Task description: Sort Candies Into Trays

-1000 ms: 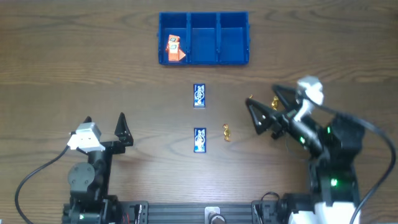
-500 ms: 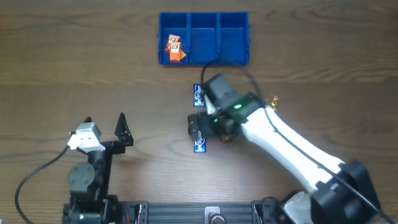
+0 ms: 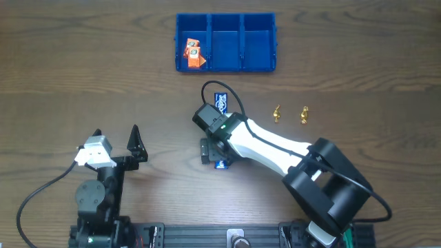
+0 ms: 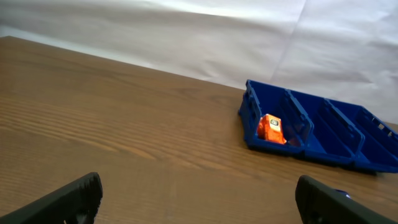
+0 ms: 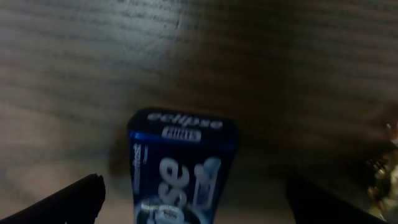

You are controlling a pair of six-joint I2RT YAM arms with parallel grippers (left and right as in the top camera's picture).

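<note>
The right hand point(image 3: 213, 149) hangs over the middle of the tabletop point(image 3: 83, 76). Its fingers are spread wide to either side of the near blue pack point(image 5: 180, 169), which lies flat on the wood, and nothing grips it yet. The pack sits nearer one finger than the other. When the fingers close, I expect one to touch first and shove or turn the pack instead of pinching it.

The pack is also thin. If the hand is too high the fingers may slip over its top, and if it is too low they may scrape the wood. A gold candy point(image 5: 380, 177) lies near the pack's side and could be knocked away or caught in the grip.

The far blue pack point(image 3: 220, 100) lies just beyond the arm, with the arm's cable point(image 3: 213, 83) looping over it, so a swing could drag it. The tray point(image 3: 225, 69) stands at the far edge with an orange candy point(image 3: 193, 52) in its left compartment. Dropping the pack there would mix the sorts.

The left hand point(image 3: 116, 135) rests open at the near left, holding nothing.
</note>
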